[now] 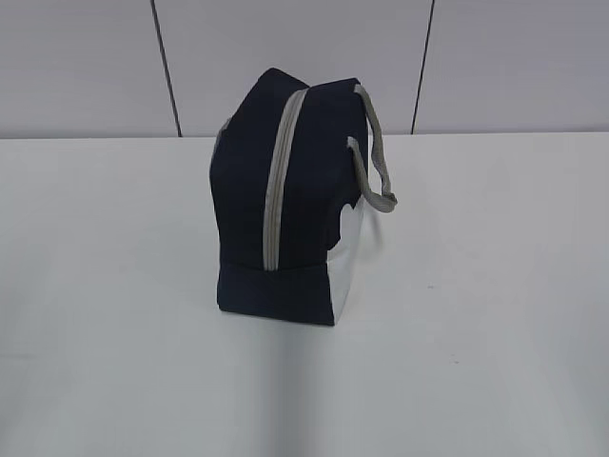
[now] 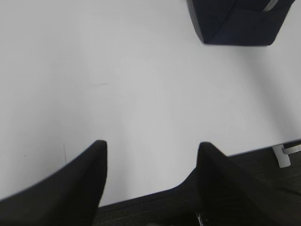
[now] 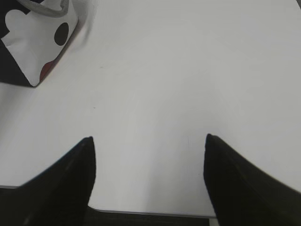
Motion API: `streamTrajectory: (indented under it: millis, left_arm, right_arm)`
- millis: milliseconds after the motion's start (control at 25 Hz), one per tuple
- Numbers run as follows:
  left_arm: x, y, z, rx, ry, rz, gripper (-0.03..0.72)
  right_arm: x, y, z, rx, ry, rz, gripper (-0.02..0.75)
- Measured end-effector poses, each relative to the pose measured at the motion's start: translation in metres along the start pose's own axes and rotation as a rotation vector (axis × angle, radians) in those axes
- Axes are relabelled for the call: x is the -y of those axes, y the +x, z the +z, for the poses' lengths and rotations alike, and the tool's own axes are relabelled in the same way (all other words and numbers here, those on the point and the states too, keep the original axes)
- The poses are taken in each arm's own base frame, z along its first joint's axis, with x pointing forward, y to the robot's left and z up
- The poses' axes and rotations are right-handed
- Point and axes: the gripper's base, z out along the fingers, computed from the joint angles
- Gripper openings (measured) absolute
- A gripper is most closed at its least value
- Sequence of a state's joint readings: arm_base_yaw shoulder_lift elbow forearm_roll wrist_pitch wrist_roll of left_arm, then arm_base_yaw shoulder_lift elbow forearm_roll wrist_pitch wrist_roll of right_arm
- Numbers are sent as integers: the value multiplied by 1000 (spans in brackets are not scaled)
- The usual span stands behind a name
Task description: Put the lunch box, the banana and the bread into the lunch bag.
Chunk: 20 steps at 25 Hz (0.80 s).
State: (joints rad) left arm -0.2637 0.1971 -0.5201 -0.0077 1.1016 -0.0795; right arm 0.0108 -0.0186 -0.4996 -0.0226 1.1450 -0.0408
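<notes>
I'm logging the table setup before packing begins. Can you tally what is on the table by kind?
Tall navy-blue fabric lunch bag with grey zipper, grey strap handles and white side panel: 1
Lunch boxes in view: 0
Bananas in view: 0
Bread rolls in view: 0
Total on the white table: 1

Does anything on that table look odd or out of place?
Nothing looks spilled, damaged or askew. The lunch bag stands upright on the white table, its zipper closed. No food shows in any view, and both hands, left hand and right hand, hang open and empty.
</notes>
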Motion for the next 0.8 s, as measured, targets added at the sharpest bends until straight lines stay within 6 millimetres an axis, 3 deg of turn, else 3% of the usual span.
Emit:
streamTrajectory:
  millis: [800]
  left_arm:
    - [0,0,0,1,0,0,424]
  right_arm:
    - [0,0,0,1,-3,5,531]
